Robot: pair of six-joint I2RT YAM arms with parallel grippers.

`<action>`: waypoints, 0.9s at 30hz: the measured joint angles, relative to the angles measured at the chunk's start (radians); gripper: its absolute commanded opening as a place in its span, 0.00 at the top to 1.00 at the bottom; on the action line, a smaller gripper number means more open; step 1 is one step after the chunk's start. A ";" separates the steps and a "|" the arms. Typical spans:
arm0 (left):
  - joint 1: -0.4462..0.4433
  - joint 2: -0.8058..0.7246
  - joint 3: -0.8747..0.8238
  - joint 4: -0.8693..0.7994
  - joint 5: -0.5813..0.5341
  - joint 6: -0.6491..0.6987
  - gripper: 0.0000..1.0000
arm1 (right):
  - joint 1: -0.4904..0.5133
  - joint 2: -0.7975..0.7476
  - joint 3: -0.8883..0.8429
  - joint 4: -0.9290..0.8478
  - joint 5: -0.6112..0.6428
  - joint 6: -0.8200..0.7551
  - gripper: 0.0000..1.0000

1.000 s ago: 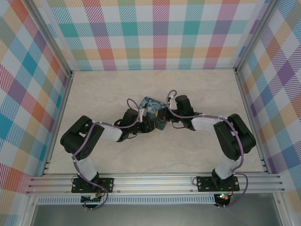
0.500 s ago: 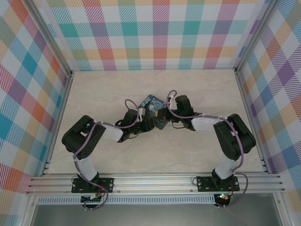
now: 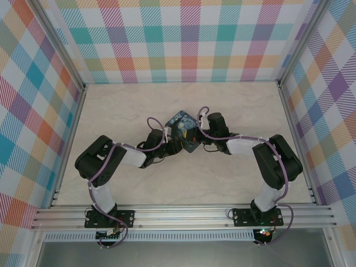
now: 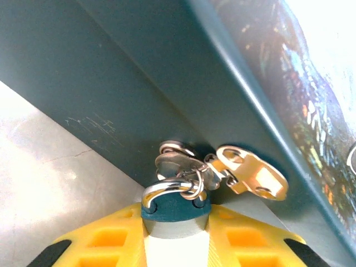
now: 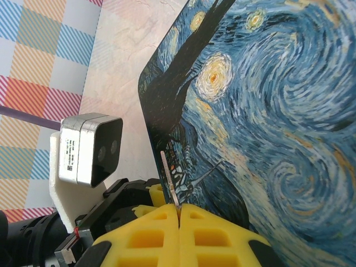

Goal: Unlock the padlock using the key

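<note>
- Padlock [image 4: 175, 204], tiny, with a teal top and a silver loop, sits squeezed tight in the left gripper [image 4: 176, 231].
- Its loop hooks a ring [image 4: 177, 158] on the dark blue box [image 4: 139, 83].
- Right gripper [image 5: 179, 214] pinches the thin grey key [image 5: 168, 175].

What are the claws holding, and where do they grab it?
Left claw pinches the padlock by its body. Right claw pinches the key by its base, its tip sticking out.
</note>
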 measured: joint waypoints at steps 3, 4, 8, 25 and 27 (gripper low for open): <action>0.000 0.000 0.000 0.000 -0.007 0.000 0.76 | 0.000 -0.009 -0.001 -0.011 0.000 -0.003 0.97; 0.000 0.000 0.000 -0.001 -0.011 0.000 0.76 | 0.000 -0.014 -0.003 -0.019 0.000 -0.005 0.97; 0.000 -0.002 0.000 -0.005 -0.014 -0.005 0.76 | 0.000 -0.070 -0.024 -0.057 0.005 -0.039 0.97; -0.016 -0.086 0.048 -0.115 0.008 -0.151 0.76 | 0.085 -0.387 -0.309 -0.171 0.138 -0.288 0.97; -0.025 -0.098 0.055 -0.122 0.010 -0.168 0.76 | 0.105 -0.385 -0.319 -0.168 0.153 -0.305 0.97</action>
